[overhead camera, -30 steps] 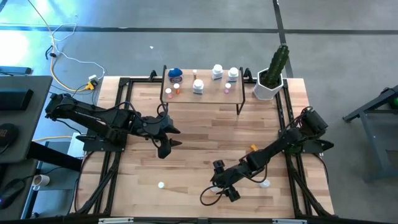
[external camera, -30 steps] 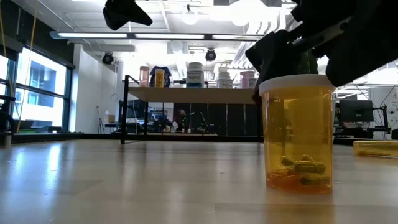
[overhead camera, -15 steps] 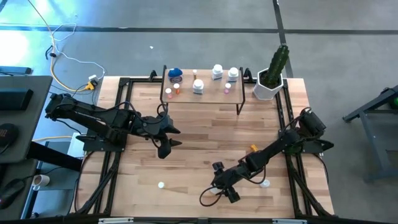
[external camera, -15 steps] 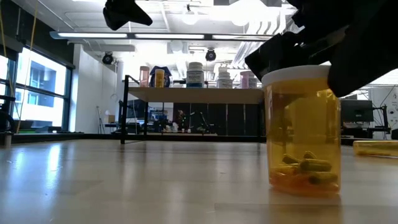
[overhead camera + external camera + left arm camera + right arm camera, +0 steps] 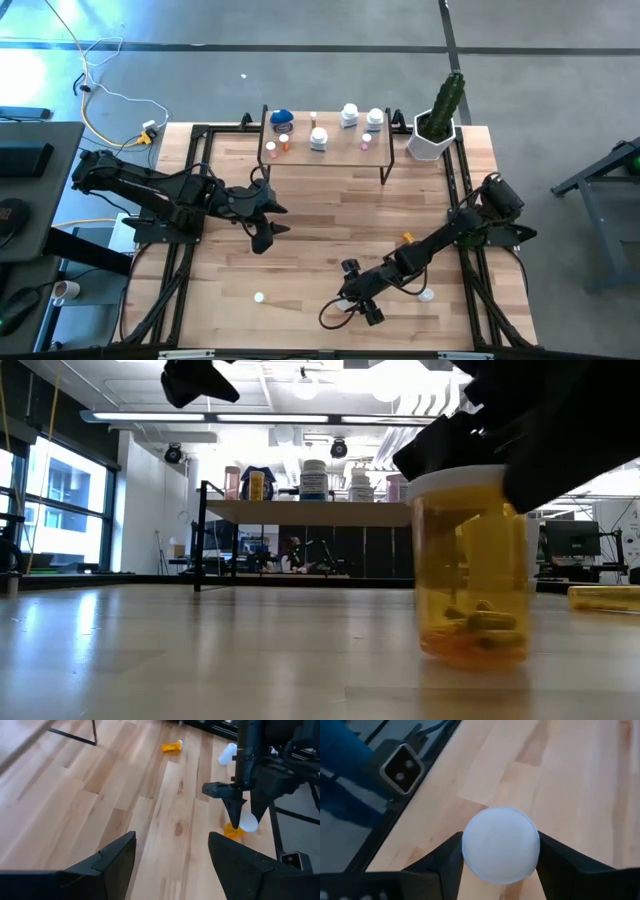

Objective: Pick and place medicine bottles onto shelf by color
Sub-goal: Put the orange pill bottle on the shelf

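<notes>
An orange medicine bottle [image 5: 470, 570] with a white cap [image 5: 501, 851] stands near the table's front edge, and my right gripper [image 5: 353, 296] is shut on it. The left wrist view shows the same bottle [image 5: 234, 828]. My left gripper [image 5: 265, 226] hangs open above the table's left middle with nothing between its fingers [image 5: 117, 862]. The shelf [image 5: 325, 152] stands at the far edge on thin black legs. Several bottles stand on it, among them a blue-lidded jar [image 5: 282, 119]. My right gripper pinches the orange bottle's white cap [image 5: 470, 851] between its two fingers, one on each side of the cap. The fingers [image 5: 455, 440] slant down at it from the table's far right. The bottle leans a little, its base [image 5: 470, 652] on the table.
An orange bottle [image 5: 407, 238] lies on its side right of centre. A white one [image 5: 426, 295] lies near the right arm, and a small white one [image 5: 259, 297] sits at the front left. A white pot with a cactus [image 5: 436, 128] stands beside the shelf.
In the low view my right gripper's fingers have drawn in against the white cap. The orange bottle has shifted a little sideways and now leans slightly, its base still on the table. My left gripper has kept still.
</notes>
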Controlling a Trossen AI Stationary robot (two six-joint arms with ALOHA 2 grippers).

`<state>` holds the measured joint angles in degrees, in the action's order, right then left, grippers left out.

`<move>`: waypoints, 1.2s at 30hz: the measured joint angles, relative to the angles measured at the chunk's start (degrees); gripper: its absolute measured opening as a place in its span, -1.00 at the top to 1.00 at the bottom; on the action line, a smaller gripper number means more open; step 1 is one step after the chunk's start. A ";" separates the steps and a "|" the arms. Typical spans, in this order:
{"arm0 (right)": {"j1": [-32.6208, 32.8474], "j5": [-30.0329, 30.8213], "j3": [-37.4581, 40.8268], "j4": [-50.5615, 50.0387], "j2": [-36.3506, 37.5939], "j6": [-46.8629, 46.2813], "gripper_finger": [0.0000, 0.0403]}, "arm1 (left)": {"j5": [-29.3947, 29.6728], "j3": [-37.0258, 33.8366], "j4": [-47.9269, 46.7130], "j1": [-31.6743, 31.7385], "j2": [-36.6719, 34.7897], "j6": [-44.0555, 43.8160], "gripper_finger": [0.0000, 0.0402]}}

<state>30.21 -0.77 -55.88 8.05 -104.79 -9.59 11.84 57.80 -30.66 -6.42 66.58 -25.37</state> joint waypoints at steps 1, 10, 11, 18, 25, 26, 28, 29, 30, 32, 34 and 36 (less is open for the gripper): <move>-0.10 0.94 0.00 0.00 0.04 -0.70 0.05 | 0.69 0.00 -0.27 0.00 -0.31 0.00 -0.19; -3.44 9.17 -0.02 3.98 1.52 -8.51 0.05 | 7.32 0.02 -4.65 0.02 -5.28 5.27 -0.19; -4.02 10.37 -0.04 4.50 1.93 -9.35 0.05 | 7.78 0.02 -4.49 0.04 -5.75 5.96 -0.19; -8.66 20.35 -1.49 4.63 5.18 -12.92 0.05 | 13.14 0.02 -4.48 0.04 -9.44 10.21 -0.19; -14.69 26.75 -5.08 0.36 7.39 -12.40 0.04 | 15.91 0.04 -4.71 0.07 -10.81 14.23 -0.19; -15.59 27.48 -5.50 -0.71 7.82 -12.43 0.04 | 15.87 0.00 -4.89 0.07 -10.94 14.99 -0.19; -17.47 27.75 -6.79 -2.35 8.38 -12.43 0.04 | 15.91 0.02 -4.68 0.07 -11.12 16.32 -0.19; -18.35 27.76 -7.19 -3.55 8.82 -12.46 0.04 | 15.88 0.02 -4.74 0.07 -11.14 16.84 -0.19; -19.27 27.81 -7.81 -4.44 9.11 -12.44 0.04 | 15.89 0.02 -4.78 0.07 -11.14 17.23 -0.19; -21.06 27.78 -9.08 -6.20 9.72 -12.38 0.04 | 15.97 0.02 -4.90 0.07 -11.15 17.54 -0.19; -22.73 27.88 -10.81 -8.64 10.02 -12.37 0.04 | 16.17 0.02 -5.01 0.07 -11.20 17.49 -0.19; -24.24 27.88 -12.52 -12.05 10.39 -12.31 0.04 | 16.39 0.02 -5.61 0.07 -11.16 17.62 -0.19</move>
<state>5.97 27.11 -68.40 -3.99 -94.40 -21.89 28.23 57.82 -36.27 -6.35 55.42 -7.75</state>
